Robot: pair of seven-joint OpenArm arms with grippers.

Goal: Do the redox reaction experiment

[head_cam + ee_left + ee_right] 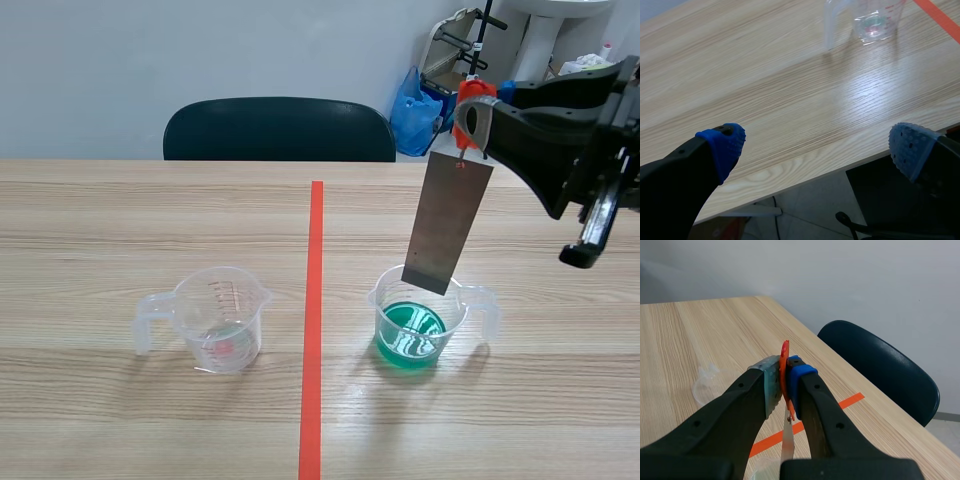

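A grey metal sheet [447,222] hangs from an orange clip [472,104], slightly tilted. My right gripper [476,118] is raised and shut on that clip [784,371]. The sheet's lower edge sits at rim height over the beaker of green liquid [412,330], right of the tape line; it does not reach the liquid. A clear beaker [219,318] with red markings stands left of the line. In the left wrist view my left gripper [815,147] is open and holds nothing, over the table's near edge, with the clear beaker [875,19] well ahead of it.
An orange tape line [314,320] runs down the middle of the wooden table [100,220]. A dark chair [280,130] stands behind the far edge, with a blue bag [414,112] and other clutter beyond it. Floor shows below the table's near edge [805,182].
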